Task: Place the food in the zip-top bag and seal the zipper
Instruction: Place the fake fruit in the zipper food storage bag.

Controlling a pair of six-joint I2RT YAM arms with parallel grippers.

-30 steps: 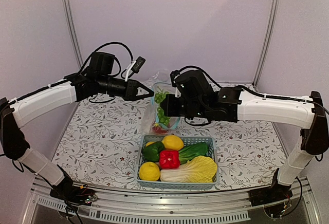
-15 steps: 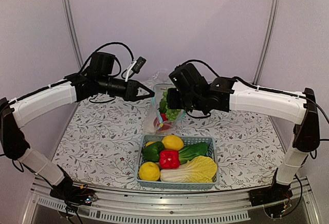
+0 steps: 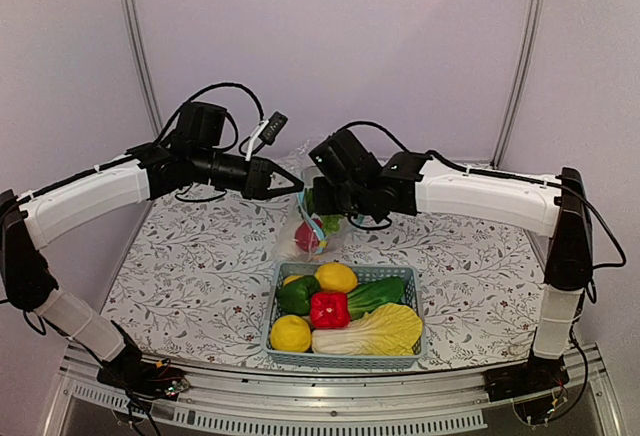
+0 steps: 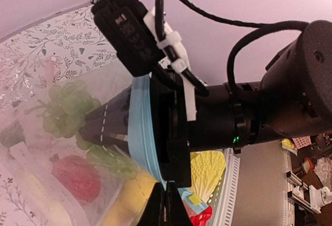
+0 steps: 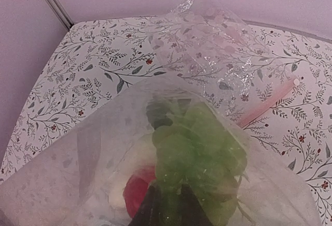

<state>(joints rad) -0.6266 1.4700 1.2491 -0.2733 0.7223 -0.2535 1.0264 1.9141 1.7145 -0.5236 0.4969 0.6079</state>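
Observation:
The clear zip-top bag (image 3: 298, 226) hangs open behind the basket. My left gripper (image 3: 293, 184) is shut on its teal zipper strip (image 4: 139, 127) and holds the mouth up; its fingertips (image 4: 166, 205) pinch the strip. My right gripper (image 3: 322, 206) reaches into the mouth, opening on green grapes (image 5: 197, 153), with its fingertips (image 5: 174, 205) inside the bag (image 5: 78, 179). A red round fruit (image 3: 308, 239) lies low in the bag and also shows in the right wrist view (image 5: 139, 192) and the left wrist view (image 4: 78, 177).
The light-blue basket (image 3: 420, 328) stands at the front centre with two lemons (image 3: 336, 276), a red pepper (image 3: 329, 309), a pale cabbage (image 3: 375, 331) and green vegetables (image 3: 296, 294). Crinkly clear plastic (image 5: 207, 44) and a pink strip (image 5: 267, 107) lie on the floral cloth behind.
My right arm has swung left and carried the green grapes down into the bag's mouth. The left gripper has kept its hold on the zipper strip in place.

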